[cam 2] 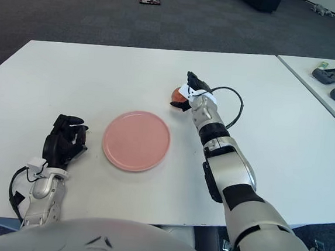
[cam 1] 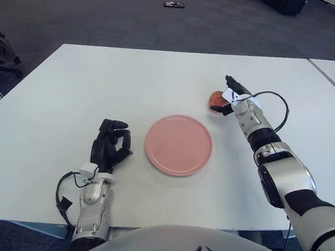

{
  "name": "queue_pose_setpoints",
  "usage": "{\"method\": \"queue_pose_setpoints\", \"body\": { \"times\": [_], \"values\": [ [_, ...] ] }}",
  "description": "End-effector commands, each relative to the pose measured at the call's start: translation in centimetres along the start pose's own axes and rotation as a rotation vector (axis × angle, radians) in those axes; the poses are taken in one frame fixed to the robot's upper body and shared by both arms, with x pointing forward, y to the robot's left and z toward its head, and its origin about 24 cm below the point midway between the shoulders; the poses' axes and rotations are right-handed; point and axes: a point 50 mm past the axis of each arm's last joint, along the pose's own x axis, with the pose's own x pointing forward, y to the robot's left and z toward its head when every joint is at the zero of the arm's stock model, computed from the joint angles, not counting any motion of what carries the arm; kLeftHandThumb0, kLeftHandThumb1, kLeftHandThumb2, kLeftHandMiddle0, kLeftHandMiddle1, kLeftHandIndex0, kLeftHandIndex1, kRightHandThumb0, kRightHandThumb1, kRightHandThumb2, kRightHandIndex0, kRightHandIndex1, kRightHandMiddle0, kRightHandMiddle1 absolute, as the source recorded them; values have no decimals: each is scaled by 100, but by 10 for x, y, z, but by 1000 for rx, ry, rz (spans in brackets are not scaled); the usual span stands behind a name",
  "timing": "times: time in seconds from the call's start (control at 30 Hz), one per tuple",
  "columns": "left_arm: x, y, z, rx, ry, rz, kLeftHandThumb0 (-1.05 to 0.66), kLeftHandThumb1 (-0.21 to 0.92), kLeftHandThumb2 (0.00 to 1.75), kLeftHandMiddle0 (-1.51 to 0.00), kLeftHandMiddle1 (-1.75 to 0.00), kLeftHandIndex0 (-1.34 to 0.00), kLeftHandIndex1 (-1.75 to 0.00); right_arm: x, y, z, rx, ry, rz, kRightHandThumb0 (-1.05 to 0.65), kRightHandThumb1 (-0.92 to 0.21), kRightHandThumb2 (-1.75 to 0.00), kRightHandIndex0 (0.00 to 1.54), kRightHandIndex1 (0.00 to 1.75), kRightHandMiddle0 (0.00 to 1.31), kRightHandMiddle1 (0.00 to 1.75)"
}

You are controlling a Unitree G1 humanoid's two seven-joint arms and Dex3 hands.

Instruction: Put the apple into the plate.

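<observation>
Red apple point(cam 1: 217, 99) right of centre | right hand point(cam 1: 233, 98) open beside it | close the grip, then carry lower-left over pink plate point(cam 1: 178, 145) | left hand point(cam 1: 112, 145) curled, holding nothing, lower left beside plate

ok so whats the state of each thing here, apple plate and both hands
apple: on the table beyond the plate to its right, next to the open right hand
plate: flat on the table, nothing on it
right hand: reached out, fingers open at the apple
left hand: left of the plate, fingers curled, holding nothing
table: white, bearing the plate and the apple
</observation>
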Motion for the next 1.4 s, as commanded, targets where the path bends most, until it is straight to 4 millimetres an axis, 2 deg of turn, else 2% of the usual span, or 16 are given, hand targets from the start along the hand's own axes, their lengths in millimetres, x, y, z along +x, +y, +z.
{"method": "queue_pose_setpoints", "body": {
  "times": [0.0,0.27,0.43,1.07,1.1,1.2,1.23,1.27,1.37],
  "values": [
    [-8,3,-13,-11,78,22,-40,62,94,-103,-175,-38,-175,3,-3,7,-35,-22,-7,-87,-40,-71,0,0,0,0],
    [-9,2,-13,-27,73,25,-40,62,94,-101,-175,-38,-175,4,4,8,-60,-11,15,-87,-46,-64,0,0,0,0],
    [-9,2,-12,-19,75,29,-39,63,93,-100,-175,-38,-175,5,6,8,-104,8,30,-83,-43,-72,0,0,0,0],
    [-12,0,-11,-35,105,45,-39,65,90,-98,-175,-36,-175,4,19,5,-387,45,180,-85,-54,-79,3,2,1,0],
    [-12,0,-11,-32,105,45,-39,65,90,-98,-175,-36,-175,4,20,5,-400,44,185,-85,-55,-77,2,16,0,6],
    [-12,0,-10,-20,103,42,-39,65,90,-98,-175,-36,-175,3,22,4,-434,44,197,-83,-54,-76,1,39,0,19],
    [-13,0,-11,-17,103,41,-39,66,90,-98,-175,-36,-175,3,23,3,-441,45,200,-80,-51,-77,0,51,0,29],
    [-13,0,-11,-19,104,42,-39,66,89,-98,-175,-36,-175,3,23,3,-446,48,204,-80,-50,-78,0,55,0,33],
    [-13,1,-11,-25,108,49,-39,66,89,-98,-175,-36,-175,2,25,3,-452,55,212,-71,-40,-87,0,80,0,60]
  ]
}}
